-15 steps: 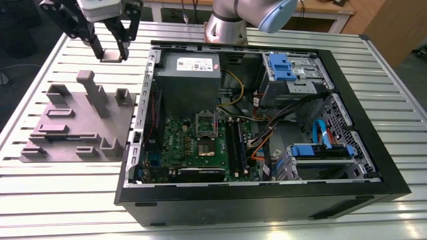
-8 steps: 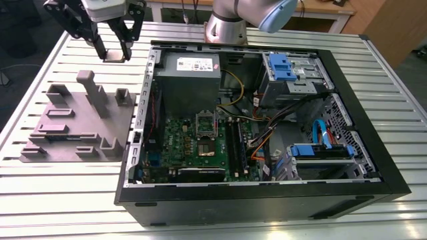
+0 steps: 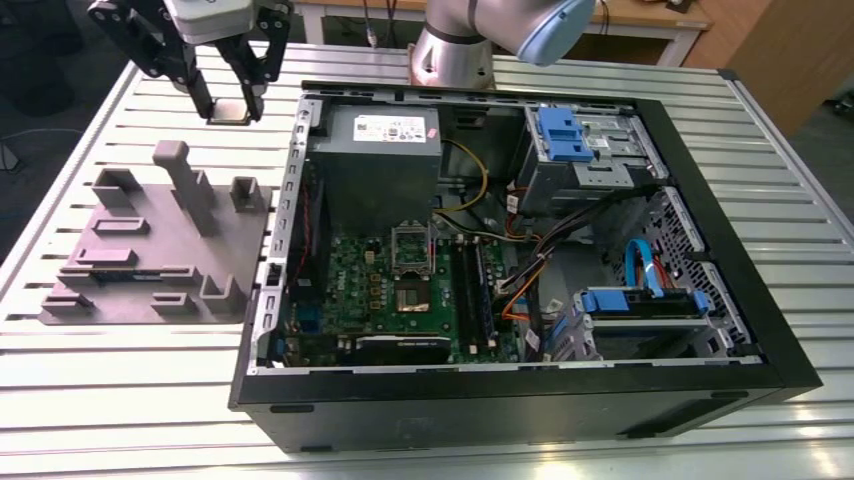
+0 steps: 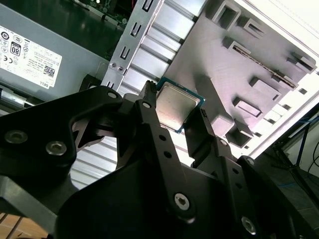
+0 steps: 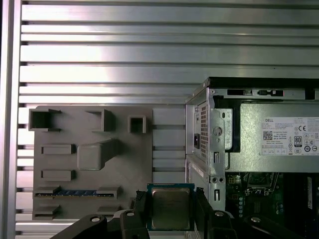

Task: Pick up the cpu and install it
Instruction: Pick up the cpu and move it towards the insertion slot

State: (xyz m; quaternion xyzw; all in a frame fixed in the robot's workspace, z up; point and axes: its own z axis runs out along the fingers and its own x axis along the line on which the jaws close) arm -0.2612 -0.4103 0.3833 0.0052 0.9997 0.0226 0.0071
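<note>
My gripper (image 3: 232,108) hangs high over the slatted table, between the grey parts holder (image 3: 160,245) and the open computer case (image 3: 521,250), and it is shut on the cpu (image 3: 232,110). Both wrist views show the cpu (image 4: 175,107) (image 5: 170,208) as a small square chip with a silver-grey top and green rim, clamped between the black fingers (image 4: 149,124). The green motherboard (image 3: 400,290) lies inside the case, with its metal socket frame (image 3: 408,243) standing open above the socket (image 3: 408,297).
A large grey box with a white label (image 3: 380,160) fills the case's far corner in the exterior view. Blue drive brackets (image 3: 563,135) and cables (image 3: 534,270) sit on the exterior view's right. The holder carries a blue strip (image 5: 75,192).
</note>
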